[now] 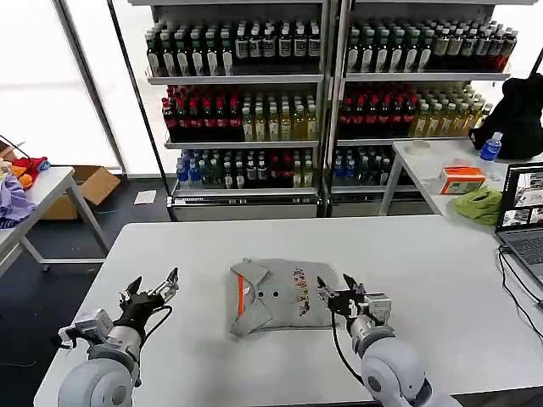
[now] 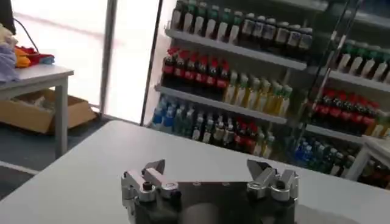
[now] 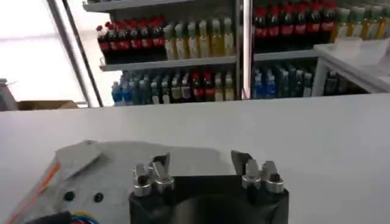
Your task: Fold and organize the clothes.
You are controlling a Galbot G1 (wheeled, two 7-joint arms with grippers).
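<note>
A light grey shirt (image 1: pixel 271 297) lies folded into a compact rectangle in the middle of the white table (image 1: pixel 424 254), its orange-lined collar and dark buttons to the left and a multicoloured print to the right. The same shirt (image 3: pixel 97 176) appears in the right wrist view, collar flap raised. My right gripper (image 1: pixel 336 286) hovers open at the shirt's right edge, nothing between its fingers (image 3: pixel 159 164). My left gripper (image 1: pixel 153 287) stands open over bare table well to the left of the shirt; in its wrist view the left gripper (image 2: pixel 209 167) holds nothing.
An open laptop (image 1: pixel 522 212) and its cables sit at the table's right edge. A side table behind it holds a lime-green bundle (image 1: pixel 479 205), an orange box (image 1: pixel 462 180) and a water bottle (image 1: pixel 489 149). Drink shelves (image 1: pixel 322 93) stand behind. A left table carries purple cloth (image 1: pixel 13 202).
</note>
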